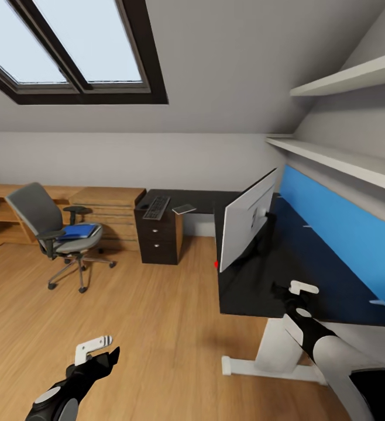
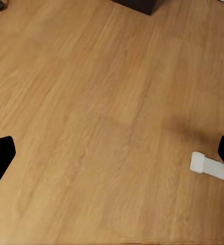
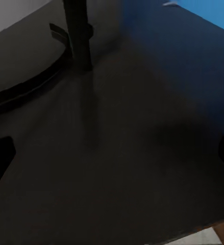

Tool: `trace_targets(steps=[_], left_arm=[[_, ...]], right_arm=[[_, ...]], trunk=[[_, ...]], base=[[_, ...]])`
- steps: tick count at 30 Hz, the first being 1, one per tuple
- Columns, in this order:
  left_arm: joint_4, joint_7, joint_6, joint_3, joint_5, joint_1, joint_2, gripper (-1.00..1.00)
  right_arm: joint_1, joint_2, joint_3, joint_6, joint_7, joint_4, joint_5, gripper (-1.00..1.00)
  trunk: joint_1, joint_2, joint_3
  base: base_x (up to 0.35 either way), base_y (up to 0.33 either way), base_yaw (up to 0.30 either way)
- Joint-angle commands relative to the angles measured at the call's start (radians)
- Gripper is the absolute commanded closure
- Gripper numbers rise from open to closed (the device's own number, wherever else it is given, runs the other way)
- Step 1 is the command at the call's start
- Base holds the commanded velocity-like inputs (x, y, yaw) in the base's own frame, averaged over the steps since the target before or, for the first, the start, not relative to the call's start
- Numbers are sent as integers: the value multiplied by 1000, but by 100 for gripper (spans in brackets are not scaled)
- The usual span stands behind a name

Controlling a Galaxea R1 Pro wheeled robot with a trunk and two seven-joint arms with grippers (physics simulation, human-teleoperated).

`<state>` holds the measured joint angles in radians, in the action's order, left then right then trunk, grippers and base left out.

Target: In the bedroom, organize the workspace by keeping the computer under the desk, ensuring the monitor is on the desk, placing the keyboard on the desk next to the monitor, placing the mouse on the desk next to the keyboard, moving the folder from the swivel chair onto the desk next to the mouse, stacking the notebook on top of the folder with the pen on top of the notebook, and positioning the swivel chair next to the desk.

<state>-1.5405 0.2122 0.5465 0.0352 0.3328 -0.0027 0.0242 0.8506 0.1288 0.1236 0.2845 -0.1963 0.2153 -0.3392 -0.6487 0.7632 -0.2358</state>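
Note:
The black-topped desk (image 1: 257, 275) runs along the right wall and turns left at the back. The monitor (image 1: 248, 225) stands on it, its grey-white back facing me. The keyboard (image 1: 156, 207) and the grey notebook (image 1: 184, 209) lie on the desk's back wing, above the drawer unit (image 1: 157, 237). At the left, the swivel chair (image 1: 37, 213) carries the blue folder (image 1: 78, 231) on its seat. My left gripper (image 1: 102, 349) (image 2: 112, 158) hangs open over the wood floor. My right gripper (image 1: 291, 289) (image 3: 112, 153) is open above the desk, near the monitor's neck (image 3: 77, 30). The mouse lies left of the keyboard; pen and computer are out of view.
Low light-wood cabinets (image 1: 107, 202) line the back wall left of the desk. A blue panel (image 1: 339, 228) backs the desk and white shelves (image 1: 344, 161) hang above it. The desk's white foot (image 1: 263, 365) (image 2: 208, 167) rests on the floor. Open wood floor (image 1: 145, 316) lies between me and the chair.

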Motion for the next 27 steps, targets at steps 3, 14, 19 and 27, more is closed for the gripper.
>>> trace_targets(steps=[3, 14, 19, 27], left_arm=[[2, 11, 4, -16, 9, 0, 1, -100], [19, 10, 5, -18, 9, 0, 1, -100], [19, 10, 4, -18, 8, 0, 1, -100], [19, 10, 4, -21, 7, 0, 0, -100]], right_arm=[[2, 2, 7, 4, -7, 1, -16, -100], [1, 0, 60, 36, -6, 59, 25, -100], [1, 0, 72, 71, -6, 57, 40, -100], [1, -1, 74, 77, -3, 53, 105, -100]], trunk=[[-1, 1, -1], [-1, 1, -1], [-1, 1, -1], [-1, 1, -1]], base=[[269, -225, 0], [142, -39, 0], [154, 0, 0], [130, 0, 0]])
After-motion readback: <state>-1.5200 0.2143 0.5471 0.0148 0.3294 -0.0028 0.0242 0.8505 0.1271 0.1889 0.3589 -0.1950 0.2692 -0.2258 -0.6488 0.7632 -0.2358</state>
